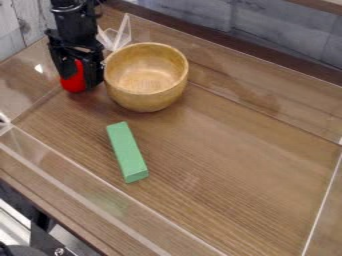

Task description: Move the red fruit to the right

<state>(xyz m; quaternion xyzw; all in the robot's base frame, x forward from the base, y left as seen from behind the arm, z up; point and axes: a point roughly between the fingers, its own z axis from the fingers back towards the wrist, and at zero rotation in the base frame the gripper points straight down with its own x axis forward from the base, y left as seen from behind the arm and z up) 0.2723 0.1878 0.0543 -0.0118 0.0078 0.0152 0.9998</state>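
The red fruit (76, 77) sits on the wooden table at the far left, just left of the wooden bowl (147, 76). My black gripper (76, 70) stands right over it, with its fingers down on either side of the fruit. The fingers hide most of the fruit, and only red patches show between and below them. The jaws look spread around the fruit, but I cannot tell whether they are pressing on it.
A green rectangular block (127, 151) lies in the middle front of the table. Clear plastic walls (321, 215) ring the tabletop. A grey plank wall runs along the back.
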